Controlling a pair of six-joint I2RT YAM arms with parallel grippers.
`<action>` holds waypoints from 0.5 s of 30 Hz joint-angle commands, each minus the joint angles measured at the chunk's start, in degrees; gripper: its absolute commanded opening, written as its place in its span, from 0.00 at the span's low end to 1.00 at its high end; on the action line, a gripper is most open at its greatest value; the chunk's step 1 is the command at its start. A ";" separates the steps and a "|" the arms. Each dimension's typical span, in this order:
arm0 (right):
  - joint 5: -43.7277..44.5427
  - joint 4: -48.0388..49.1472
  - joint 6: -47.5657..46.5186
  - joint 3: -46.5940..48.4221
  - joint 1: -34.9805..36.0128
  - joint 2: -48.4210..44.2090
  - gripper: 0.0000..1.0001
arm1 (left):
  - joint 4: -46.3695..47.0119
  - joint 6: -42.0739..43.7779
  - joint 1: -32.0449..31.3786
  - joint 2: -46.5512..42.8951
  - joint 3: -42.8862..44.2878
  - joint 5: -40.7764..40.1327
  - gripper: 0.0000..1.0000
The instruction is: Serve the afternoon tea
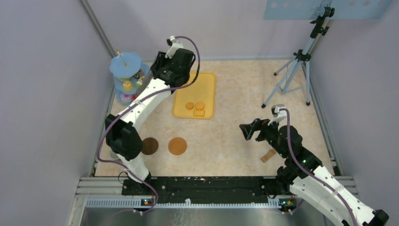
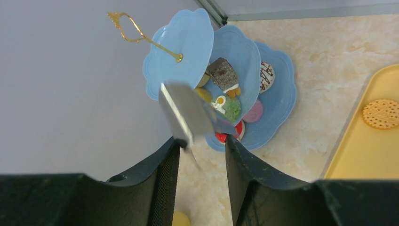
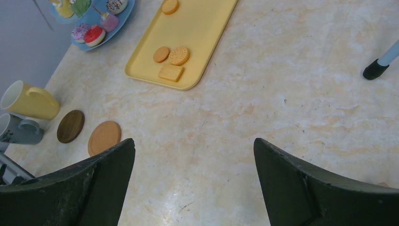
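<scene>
Top view: cakes sit on the blue stand, far-left of the counter. Left wrist: left gripper pinches metal tongs over them. They look like light, hard, likely slippery toys, so nip across the middle. Right wrist: right gripper spread wide, empty.

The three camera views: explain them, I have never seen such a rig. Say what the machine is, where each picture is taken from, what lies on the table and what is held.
The machine is two robot arms bolted at the near edge of a table. The wide picture looks down from above; the other two come from cameras on each wrist, so the dark shapes at the bottom are fingers. The left gripper holds metal tongs, pointed at a blue tiered stand of toy cakes. The right gripper is open and empty. On the table: a yellow tray with biscuits, two coasters, a yellow mug, a grey mug.
</scene>
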 commanded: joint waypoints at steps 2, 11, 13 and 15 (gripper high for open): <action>-0.39 1.99 0.52 -0.08 -0.40 -0.15 0.94 | 5.66 3.74 -1.57 0.06 2.53 -2.25 0.45; -0.37 2.09 0.60 -0.47 -0.37 -0.18 0.94 | 6.94 5.20 -4.23 -0.08 3.48 -0.34 0.32; -0.38 2.19 0.54 -0.55 -0.40 -0.08 0.94 | 4.28 2.79 -4.43 0.39 4.61 2.31 0.26; -0.40 2.45 0.60 -0.59 -0.40 0.04 0.94 | 3.12 0.91 -4.62 0.75 4.80 4.88 0.23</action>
